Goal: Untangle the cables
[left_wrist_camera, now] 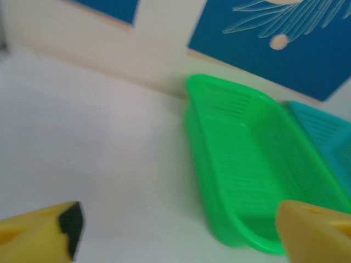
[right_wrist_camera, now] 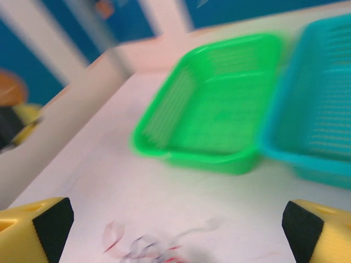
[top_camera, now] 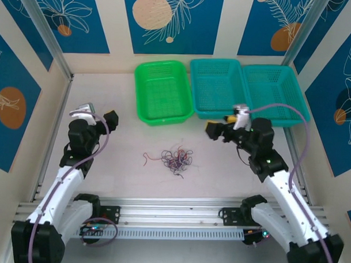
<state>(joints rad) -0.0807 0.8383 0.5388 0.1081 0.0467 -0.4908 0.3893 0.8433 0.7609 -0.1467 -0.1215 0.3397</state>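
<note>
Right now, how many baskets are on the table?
3, side by side along the far edge: the green basket on the left, the middle teal basket beside it, and the right teal basket. None seems hidden.

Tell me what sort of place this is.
Probably a lab robot cell: two arms bolted to an aluminium rail, printed blue panels walling in a white table, and three baskets set out behind a tangle of cables.

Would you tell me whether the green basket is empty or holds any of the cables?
Empty: the green basket shows a bare floor, while the cables lie heaped on the table.
</note>
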